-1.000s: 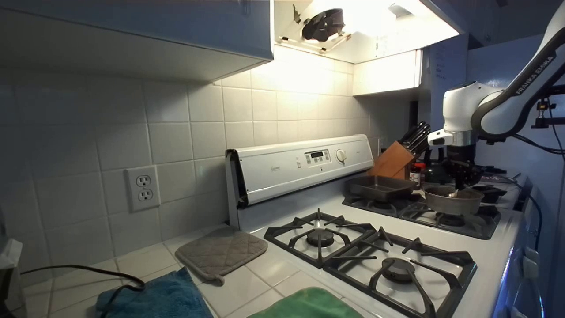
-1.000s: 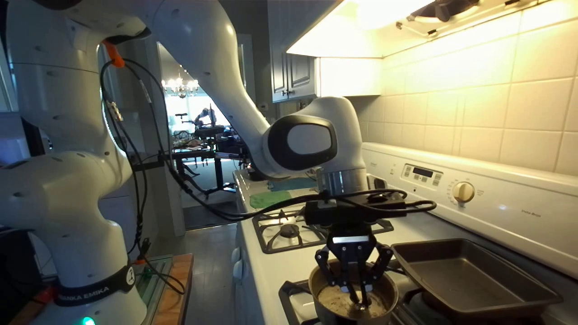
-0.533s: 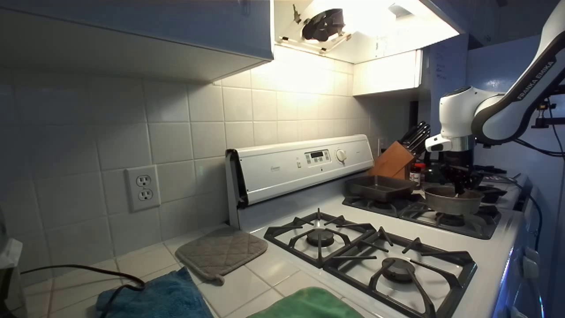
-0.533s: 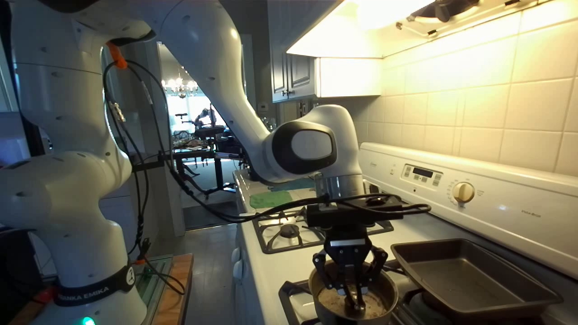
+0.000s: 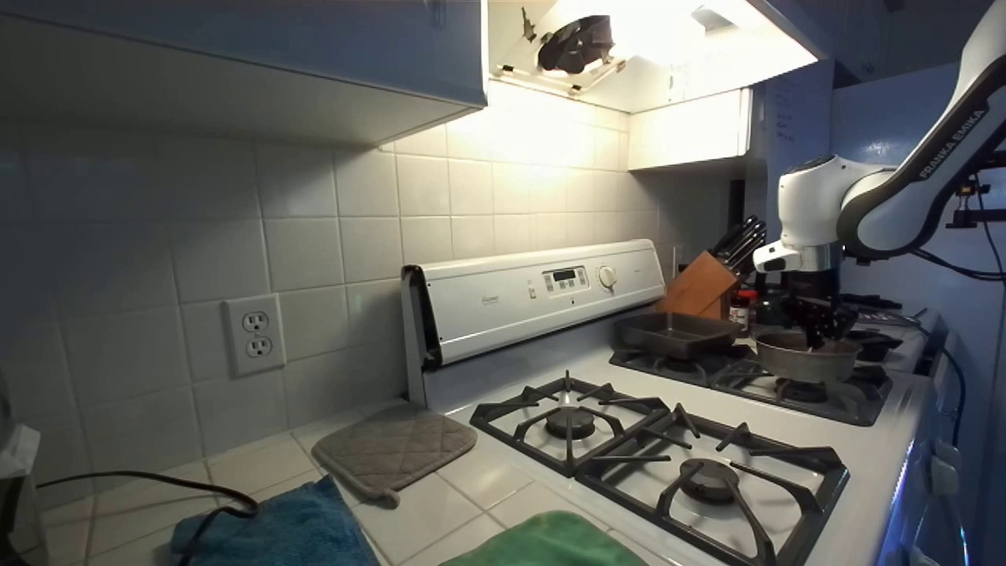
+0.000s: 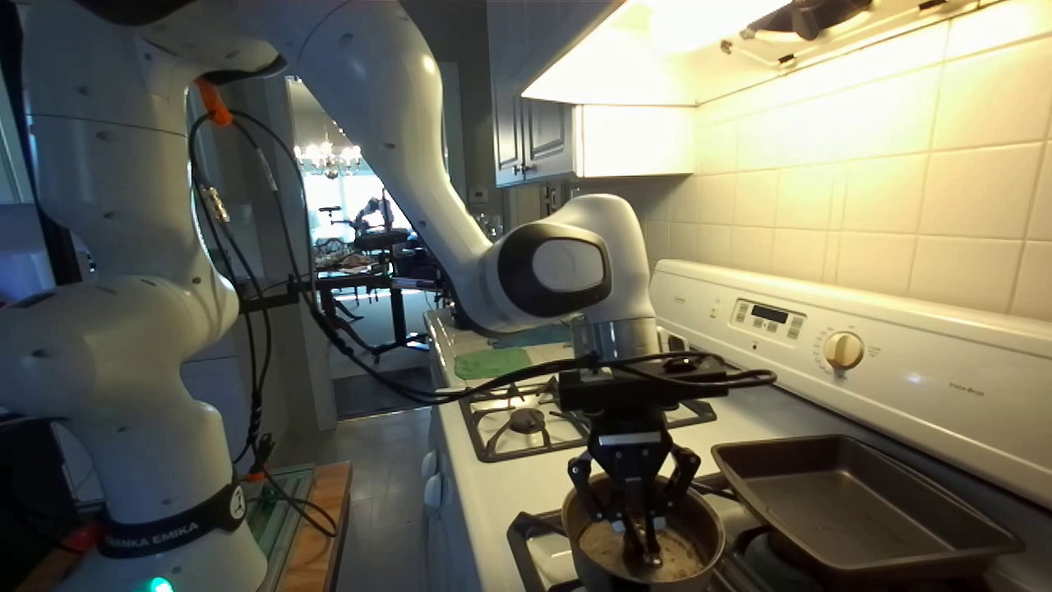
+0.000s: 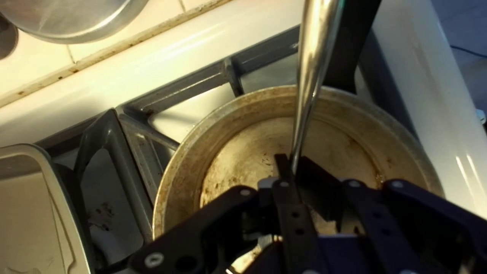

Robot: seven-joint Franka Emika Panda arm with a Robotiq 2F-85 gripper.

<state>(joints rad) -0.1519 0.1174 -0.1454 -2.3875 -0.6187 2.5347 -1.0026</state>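
My gripper (image 7: 292, 167) is shut on a shiny metal utensil (image 7: 314, 49), with the two black fingertips close on either side of its thin shaft. The utensil's upper part rises toward the top of the wrist view; its lower end is hidden behind the fingers. The gripper (image 6: 637, 526) points down into a round metal pot (image 6: 713, 534), with its fingertips inside the rim. The pot's bottom has brown stains. The pot (image 5: 805, 363) stands on a stove burner grate. A dark handle (image 7: 352, 45) extends from the pot's far side in the wrist view.
A rectangular baking pan (image 6: 863, 501) stands beside the pot, toward the stove's back panel (image 5: 542, 295). A knife block (image 5: 695, 287) and a jar (image 5: 740, 313) stand behind. Front grates (image 5: 707, 479), a pot holder (image 5: 393, 452), a green cloth (image 5: 550, 542) and a blue cloth (image 5: 283, 531) lie nearer.
The arm has lowered slightly and the gripper has shifted a little to the left in both exterior views, carrying the utensil within the pot. The pot and the baking pan have not moved.
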